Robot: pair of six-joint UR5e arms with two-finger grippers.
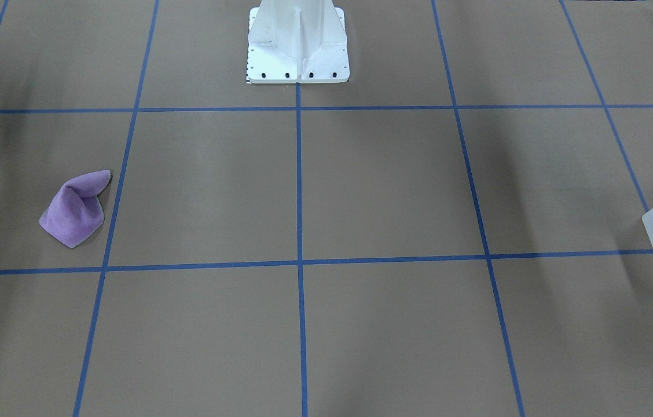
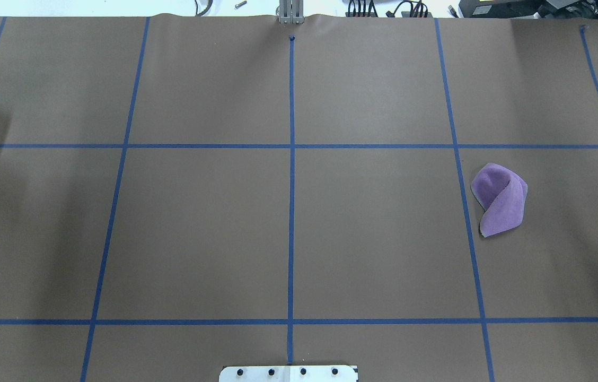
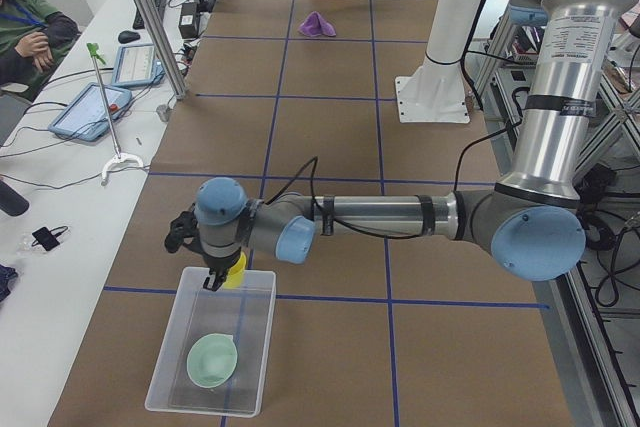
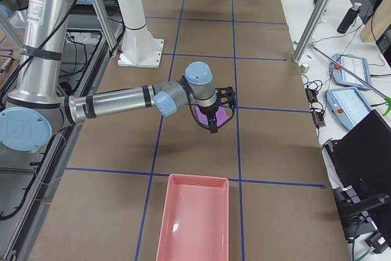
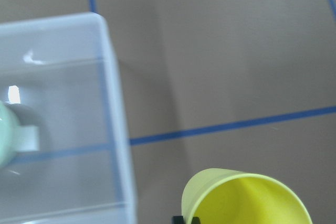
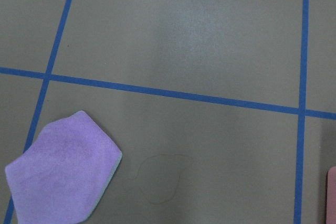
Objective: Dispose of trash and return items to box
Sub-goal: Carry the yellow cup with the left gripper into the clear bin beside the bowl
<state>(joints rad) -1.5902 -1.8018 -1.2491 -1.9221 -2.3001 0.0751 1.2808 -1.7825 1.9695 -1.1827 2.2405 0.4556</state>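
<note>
In the exterior left view my left gripper (image 3: 213,277) holds the yellow cup (image 3: 236,269) over the far end of the frosted white box (image 3: 258,347). The mint-green bowl (image 3: 212,360) lies inside the box. In the left wrist view the cup (image 5: 247,198) fills the lower right, the box's wall (image 5: 113,103) is on the left, and the bowl's rim (image 5: 4,135) shows at the left edge. My right gripper (image 4: 214,125) hovers over a crumpled purple cloth (image 4: 204,114); I cannot tell whether it is open or shut. No fingers show in the right wrist view.
The purple cloth (image 2: 500,199) lies on the brown paper with blue tape lines and also shows in the right wrist view (image 6: 63,177). A pink bin (image 4: 192,218) stands at the table's right end. The robot's white base (image 1: 297,40) stands at the middle.
</note>
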